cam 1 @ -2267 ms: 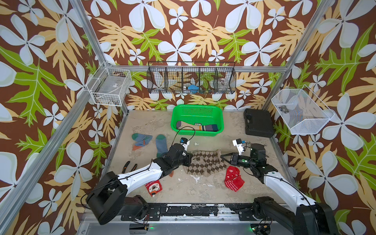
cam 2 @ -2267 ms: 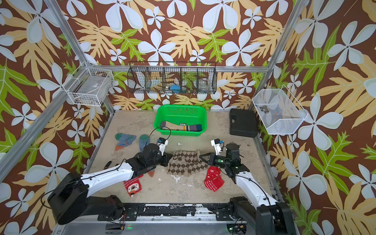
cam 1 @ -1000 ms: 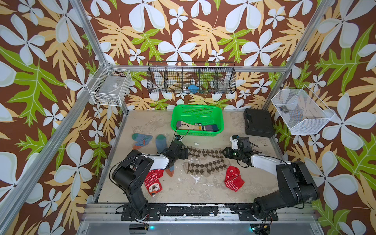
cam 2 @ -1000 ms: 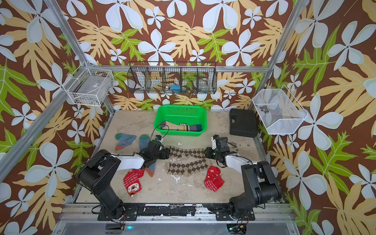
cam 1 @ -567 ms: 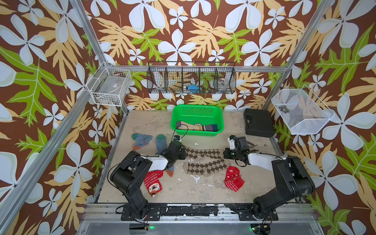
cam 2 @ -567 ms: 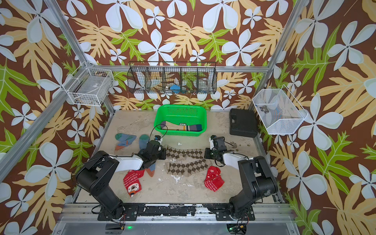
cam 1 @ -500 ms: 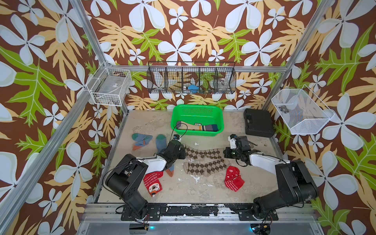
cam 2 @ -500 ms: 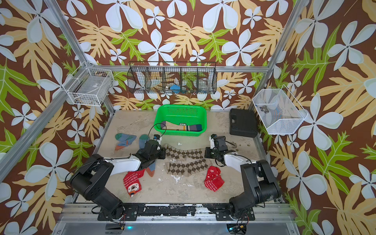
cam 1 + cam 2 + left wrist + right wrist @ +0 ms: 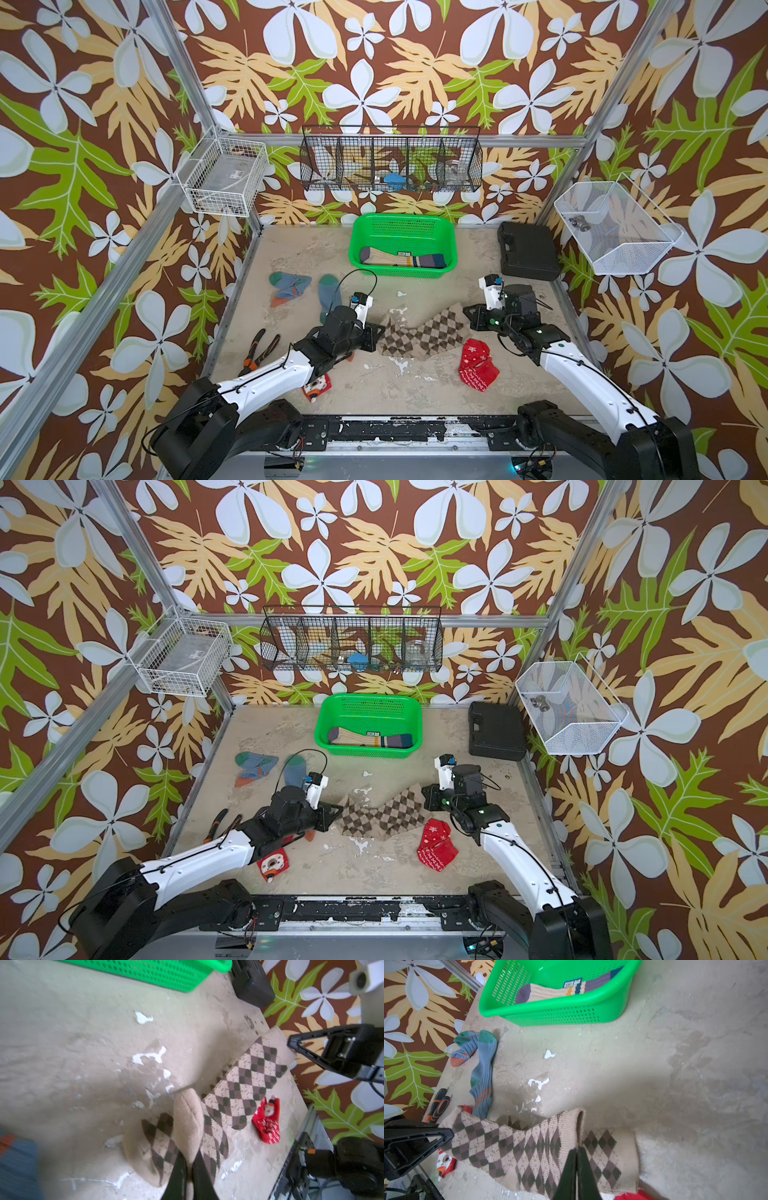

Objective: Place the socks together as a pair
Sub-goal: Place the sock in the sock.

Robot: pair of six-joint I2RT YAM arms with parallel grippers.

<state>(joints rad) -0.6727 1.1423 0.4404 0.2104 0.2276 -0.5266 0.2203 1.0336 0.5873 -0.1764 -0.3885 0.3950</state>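
The two brown-and-beige argyle knit socks (image 9: 424,334) are overlapped but skewed, their gripped ends held up above the worn beige counter (image 9: 395,388), well in front of the green perforated plastic basket (image 9: 403,216), towards the robot's base. One sock's plain beige toe is bunched up in the left end effector (image 9: 188,1159), whose fingers are pressed together on the fabric. At the other end of the argyle socks, the right end effector (image 9: 577,1154) pinches the patterned knit near the cuff, with no gap showing between its fingers. I cannot tell from the wrist views whether either pinch takes both layers or just the top sock.

That is the main risk. If each end effector holds a different sock, any pull apart or lift would slide the two out of line rather than carry them as a pair. Pulling on soft knit could also stretch it until a shallow pinch slips off.

A folded cream pair with purple and navy stripes (image 9: 399,259) rests inside the basket. The blue-grey ribbed socks with green toes (image 9: 329,291) lie in front of the basket and to its left, one reaching close to the argyle toe end. A red snowflake sock (image 9: 478,370) sits just beside the cuff end. Either could be dragged along by a sweep.
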